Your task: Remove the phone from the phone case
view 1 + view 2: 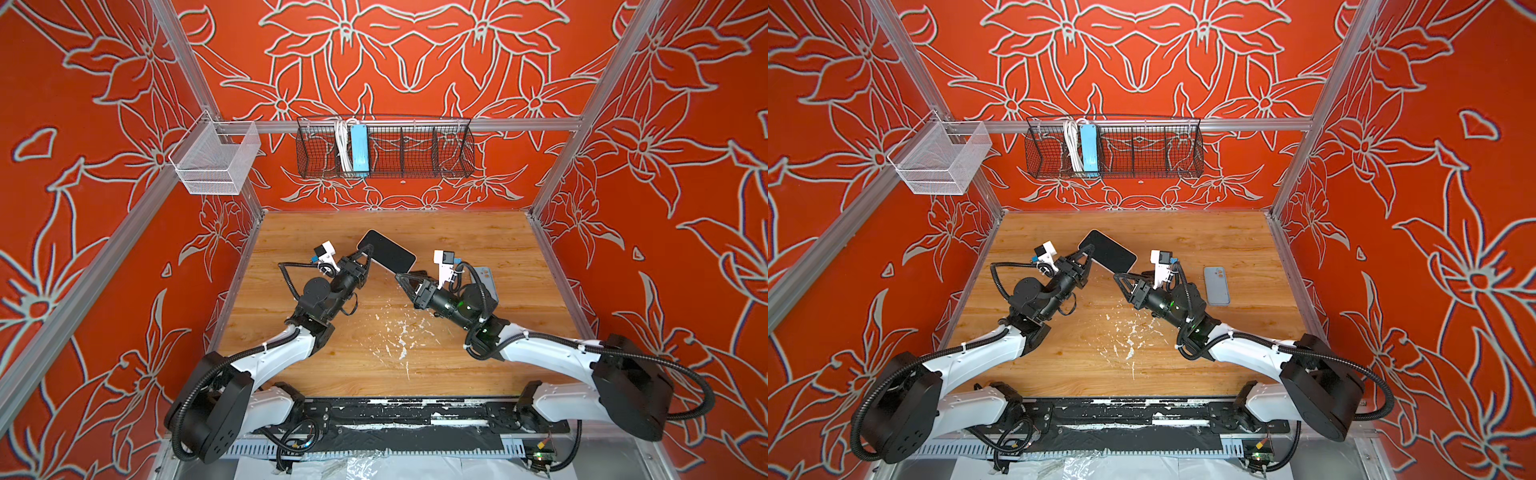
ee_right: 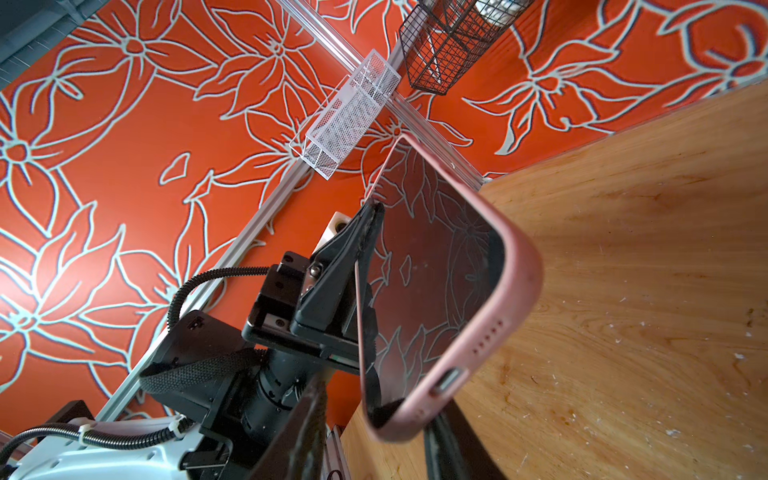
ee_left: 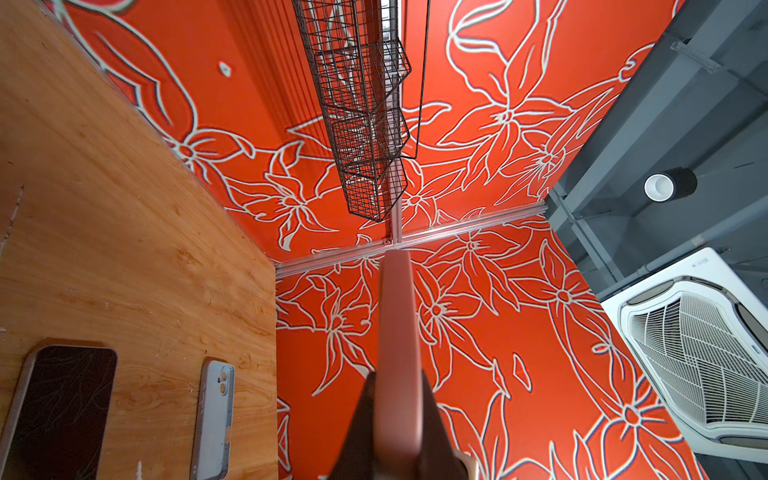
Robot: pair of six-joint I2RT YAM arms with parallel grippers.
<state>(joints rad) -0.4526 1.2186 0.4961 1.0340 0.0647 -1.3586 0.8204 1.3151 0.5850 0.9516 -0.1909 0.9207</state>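
**Port-end corner of the cased phone sits between the right pincer's jaws**

The phone [image 1: 388,251] is in its pink phone case [image 2: 519,270] and hangs in the air above the desk [image 1: 457,353], towards the far middle. The left pincer [image 1: 368,250] is pressed together on one long edge of the case and carries the whole weight. In the left wrist view the case runs straight out from between its jaws.

In both top views the phone's long axis lies on a diagonal, from far-left down to near-right. The end with the charging port points at the right pincer [image 1: 409,275], which is the nearer of the two to that end.

In the right wrist view the right pincer's jaws stand spread to either side of the port-end corner. A gap shows on one side, so it does not look clamped yet.

The coming move probably turns on that corner. The right pincer would need to catch only the case's lip and pull away along the diagonal while the left holds firm.

A pale blue phone-shaped thing [image 1: 1217,286] lies flat on the desk beside the right arm.
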